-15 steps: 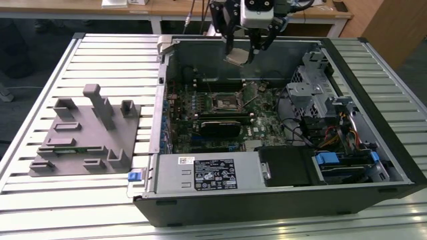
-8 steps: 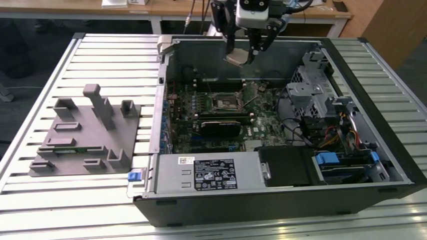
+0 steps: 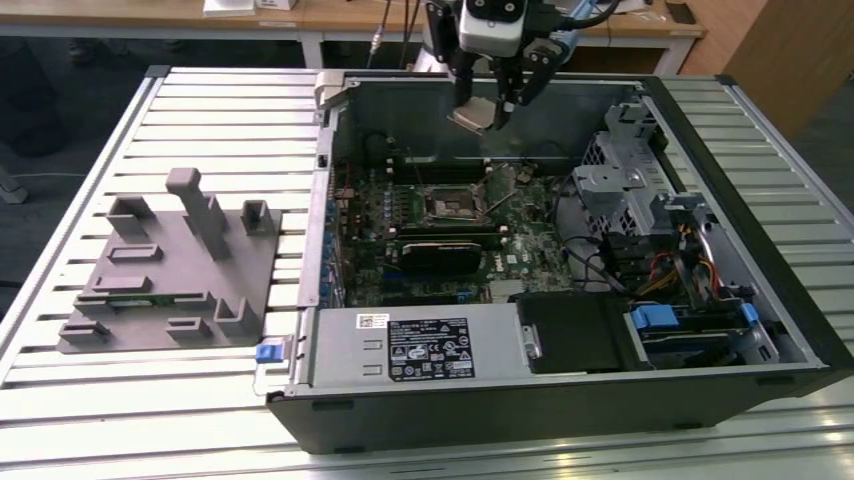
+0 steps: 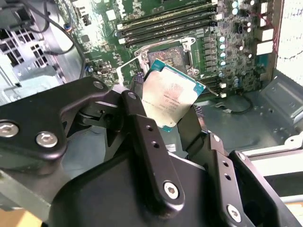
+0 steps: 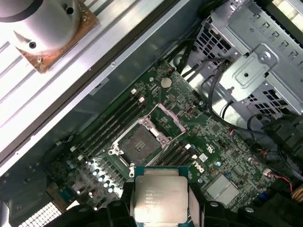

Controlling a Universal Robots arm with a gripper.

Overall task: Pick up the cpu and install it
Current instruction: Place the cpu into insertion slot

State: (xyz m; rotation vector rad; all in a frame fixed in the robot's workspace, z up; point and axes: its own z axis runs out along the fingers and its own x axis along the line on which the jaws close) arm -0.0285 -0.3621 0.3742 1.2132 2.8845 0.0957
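At the exterior view's left the grey tray sat on the slatted bench, well apart from the work. Further right, above the open case, the jaws were clamped on the cpu by its edges, holding it tilted in the air, clear of the bare socket below. Lowered at that tilt, it could well catch and bend the socket's pins; the thin edge grip might slip.

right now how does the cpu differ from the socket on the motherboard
The cpu has a pale silvery metal top; the socket is dark inside a metal frame. The cpu is clamped in the gripper, up off the motherboard; the socket sits fixed on that board, empty, with its frame apparently swung open. Both are roughly square.
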